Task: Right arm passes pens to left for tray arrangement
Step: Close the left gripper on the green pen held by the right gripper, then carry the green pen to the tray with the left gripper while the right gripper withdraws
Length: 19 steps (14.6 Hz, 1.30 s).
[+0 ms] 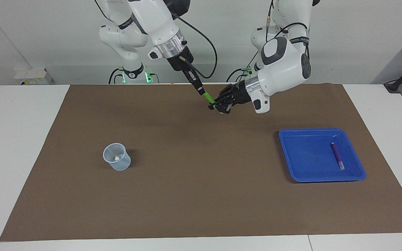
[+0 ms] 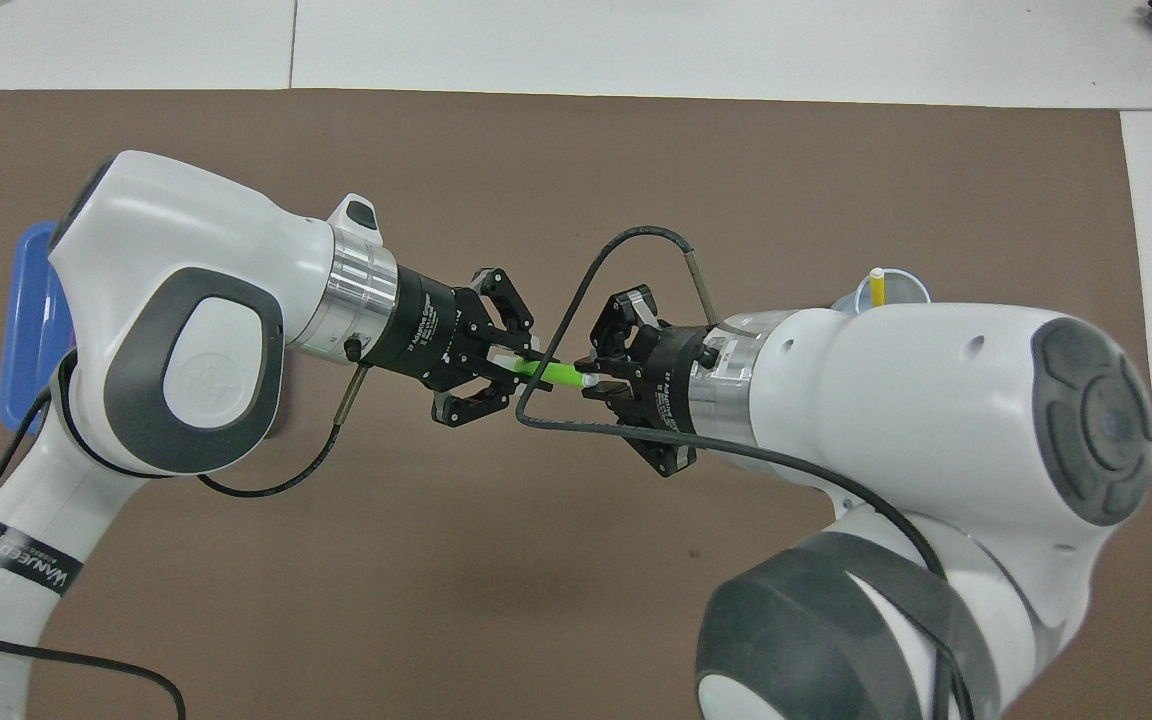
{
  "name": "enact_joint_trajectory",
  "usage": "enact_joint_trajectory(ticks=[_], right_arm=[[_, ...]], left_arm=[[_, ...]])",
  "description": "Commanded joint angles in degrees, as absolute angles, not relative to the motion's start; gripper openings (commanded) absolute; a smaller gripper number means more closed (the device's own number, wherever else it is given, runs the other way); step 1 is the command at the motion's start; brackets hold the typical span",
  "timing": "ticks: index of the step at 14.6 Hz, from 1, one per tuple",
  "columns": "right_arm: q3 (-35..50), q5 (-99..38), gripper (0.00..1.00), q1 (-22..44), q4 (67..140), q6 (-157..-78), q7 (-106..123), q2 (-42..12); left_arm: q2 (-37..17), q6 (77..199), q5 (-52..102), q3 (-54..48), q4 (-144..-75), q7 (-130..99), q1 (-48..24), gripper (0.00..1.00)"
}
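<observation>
- Green pen [image 2: 554, 372] hangs over the brown mat's middle; our right gripper [image 2: 591, 381] and left gripper [image 2: 514, 366] both pinch it.
- Releasing early, we risk dropping it short of the tray [image 1: 305, 153].

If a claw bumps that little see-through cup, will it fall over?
Probably. The cup looks thin and light, so a bump would likely slide or tip it. The yellow pen standing up inside leans on its rim, which may pull it over sooner.

facing camera looks high across the brown mat [image 1: 201, 195]; overhead looks steeply down, closer, sharing its middle
</observation>
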<state>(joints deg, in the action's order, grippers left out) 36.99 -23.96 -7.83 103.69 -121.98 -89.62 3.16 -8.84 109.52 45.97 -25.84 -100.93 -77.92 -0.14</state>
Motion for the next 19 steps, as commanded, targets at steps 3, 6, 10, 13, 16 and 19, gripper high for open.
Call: enact_joint_trajectory(ticks=[3,6,10,13,16,19], right_arm=[[37.2,-25.0,0.88,-8.2,103.4,-121.7,-87.1,2.6],[37.2,-24.9,1.0,-8.3,103.4,-121.2,-84.8,2.6],[37.1,-24.1,1.0,-8.7,103.3,-120.9,-83.9,2.6],[36.4,-24.0,1.0,-9.1,103.2,-115.9,-72.3,3.2],[36.2,-23.2,1.0,-11.7,103.2,-110.3,-59.5,3.6],[36.1,-19.8,1.0,-15.1,103.2,-106.0,-44.6,4.2]], left_arm=[[-7.2,108.3,47.5,-25.4,-102.0,-77.2,1.0,0.0],[-7.2,107.9,46.8,-25.2,-102.0,-76.9,1.8,0.0],[-7.1,104.8,40.5,-25.0,-102.1,-69.9,3.2,0.0],[-7.0,102.6,32.5,-24.9,-102.2,-61.4,3.9,0.0],[-6.8,101.9,28.7,-24.9,-102.5,-55.4,4.8,0.0],[-6.7,101.8,22.5,-24.9,-102.9,-49.5,5.7,0.0]])
